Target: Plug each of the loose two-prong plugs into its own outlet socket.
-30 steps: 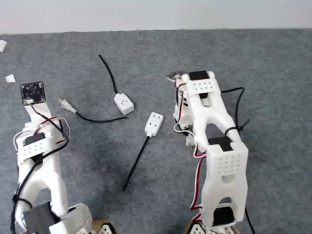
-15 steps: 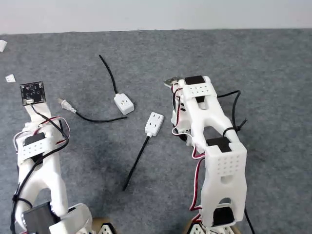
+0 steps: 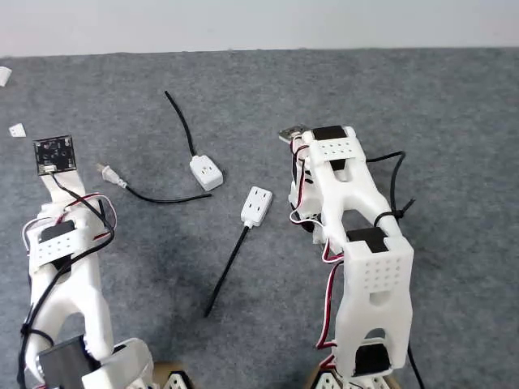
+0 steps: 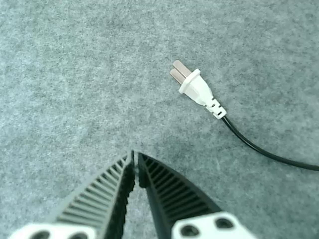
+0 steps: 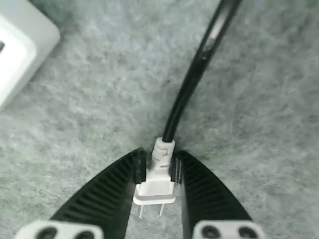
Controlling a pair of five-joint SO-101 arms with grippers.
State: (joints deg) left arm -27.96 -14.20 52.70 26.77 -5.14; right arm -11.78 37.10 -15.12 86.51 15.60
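1. The right gripper (image 5: pixel 158 156) is clamping a white two-prong plug (image 5: pixel 155 188) by its body. The prongs are pointing back toward the wrist camera, and the black cable (image 5: pixel 197 79) is trailing away over the grey carpet (image 5: pixel 269 99).
2. A white outlet socket (image 5: pixel 17 47) is lying near the held plug but apart from it. It is probably the one seen from above (image 3: pixel 256 206), just beside the right arm (image 3: pixel 357 194).
3. The left gripper (image 4: pixel 136 154) is hovering over the carpet with its jaws drawn almost together and nothing between them.
4. A second loose plug (image 4: pixel 193 87) is lying flat near the left gripper. From above, it is sitting well apart from the farther socket (image 3: pixel 206 172).
5. Neither plug is seated yet, and the step in hand looks like bringing the first plug to its socket.
6. The next move is likely calling for the prongs to be turned toward the socket's slots and lined up squarely. They then need pushing home, and the unfixed socket may be sliding on the carpet under that push.
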